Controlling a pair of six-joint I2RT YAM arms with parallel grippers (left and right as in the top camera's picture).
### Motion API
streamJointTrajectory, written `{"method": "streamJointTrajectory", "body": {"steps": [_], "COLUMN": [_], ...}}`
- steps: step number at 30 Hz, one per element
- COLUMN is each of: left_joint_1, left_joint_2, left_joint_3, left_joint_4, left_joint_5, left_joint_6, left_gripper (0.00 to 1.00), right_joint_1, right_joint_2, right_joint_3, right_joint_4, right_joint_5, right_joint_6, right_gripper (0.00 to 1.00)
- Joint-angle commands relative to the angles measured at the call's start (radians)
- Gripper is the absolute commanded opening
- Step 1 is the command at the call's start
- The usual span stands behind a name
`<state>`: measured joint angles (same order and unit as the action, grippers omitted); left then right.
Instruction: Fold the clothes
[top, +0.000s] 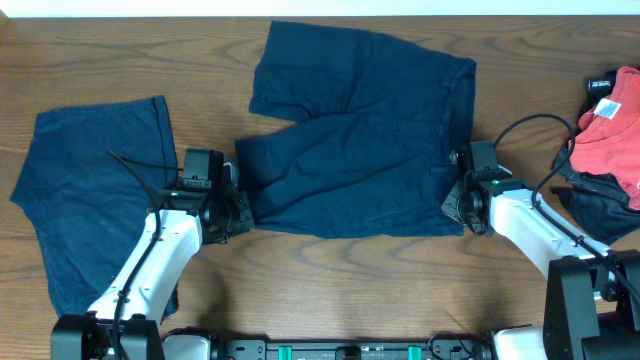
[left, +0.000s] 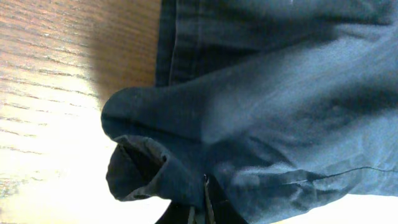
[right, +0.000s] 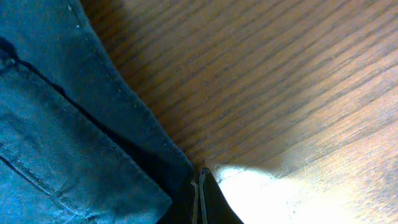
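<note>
**Navy shorts pinched at 1 corner, both jaws shut**

The navy shorts (top: 360, 150) are laid out flat in the middle of the wooden worktop (top: 120, 50). The waist is turned to the right and the 2 legs to the left.

The left jaws are set at the near left corner of the shorts, at the hem of the lower leg. They are squeezed shut. In the left wrist view a bit of the hem is seen pinched between them, and the cloth is puffed up in a fold just above.

The right jaws are set at the right edge of the shorts, by the waistband. They are pressed tight together. In the right wrist view the tips are seen right at the stitched edge of the cloth. Whether any cloth is caught between them cannot be told.

The other navy cloth (top: 85, 200) is laid on the left side of the worktop, apart from the shorts. Part of it is covered by the left arm (top: 160, 255). A red cloth (top: 612, 135) and a black cloth (top: 600, 205) are piled at the right edge, beside the right arm (top: 520, 220).
</note>
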<state>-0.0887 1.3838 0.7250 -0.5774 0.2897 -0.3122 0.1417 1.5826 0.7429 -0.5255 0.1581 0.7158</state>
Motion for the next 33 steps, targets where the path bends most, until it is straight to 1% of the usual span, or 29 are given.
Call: {"method": "streamJointTrajectory", "body": {"steps": [1, 2, 3, 9, 12, 14, 15, 16, 17, 19, 23, 27, 29, 33], "left_joint_1": [-0.001, -0.001, -0.001, -0.001, -0.001, -0.001, -0.001, -0.001, -0.001, -0.001, -0.001, -0.001, -0.001, -0.001], "left_joint_2": [0.002, 0.002, 0.002, 0.001, 0.001, 0.001, 0.001, 0.001, 0.001, 0.001, 0.001, 0.001, 0.001, 0.001], "left_joint_3": [0.001, 0.001, 0.001, 0.001, 0.001, 0.001, 0.001, 0.001, 0.001, 0.001, 0.001, 0.001, 0.001, 0.001], "left_joint_4": [0.015, 0.02, 0.023, 0.03, 0.025, 0.022, 0.018, 0.015, 0.014, 0.015, 0.016, 0.015, 0.014, 0.014], "left_joint_5": [0.013, 0.012, 0.012, 0.004, -0.054, -0.059, -0.059, -0.059, -0.059, -0.06, -0.06, -0.06, -0.06, -0.06], "left_joint_6": [-0.003, -0.002, 0.0, -0.008, -0.035, -0.034, -0.034, -0.034, -0.034, -0.034, -0.034, -0.034, -0.034, -0.034], "left_gripper": [0.24, 0.19, 0.06, 0.06, 0.06, 0.06, 0.06, 0.06, 0.06, 0.06, 0.06, 0.06, 0.06, 0.06], "right_joint_1": [0.014, 0.014, 0.014, 0.016, 0.019, 0.019, 0.018, 0.02, 0.023, 0.038, 0.108, 0.218, 0.259, 0.27], "right_joint_2": [-0.006, -0.008, -0.008, -0.008, -0.008, -0.008, -0.008, -0.008, -0.008, -0.008, -0.008, -0.008, -0.007, -0.007], "right_joint_3": [0.021, 0.035, 0.053, 0.192, 0.226, 0.227, 0.227, 0.223, 0.219, 0.217, 0.216, 0.206, 0.181, 0.084], "right_joint_4": [-0.002, -0.012, -0.025, -0.154, -0.177, -0.18, -0.182, -0.183, -0.188, -0.21, -0.245, -0.261, -0.244, -0.168], "right_joint_5": [0.022, 0.022, 0.022, 0.037, 0.037, 0.015, -0.011, -0.042, -0.058, -0.061, -0.037, -0.035, -0.035, -0.047], "right_joint_6": [-0.056, -0.066, -0.077, -0.111, -0.123, -0.119, -0.119, -0.119, -0.119, -0.119, -0.129, -0.068, -0.024, 0.026], "right_gripper": [0.01, 0.01, 0.01, 0.01, 0.01, 0.01, 0.09, 0.41, 0.54, 0.58, 0.61, 0.7, 0.75, 0.77]}}
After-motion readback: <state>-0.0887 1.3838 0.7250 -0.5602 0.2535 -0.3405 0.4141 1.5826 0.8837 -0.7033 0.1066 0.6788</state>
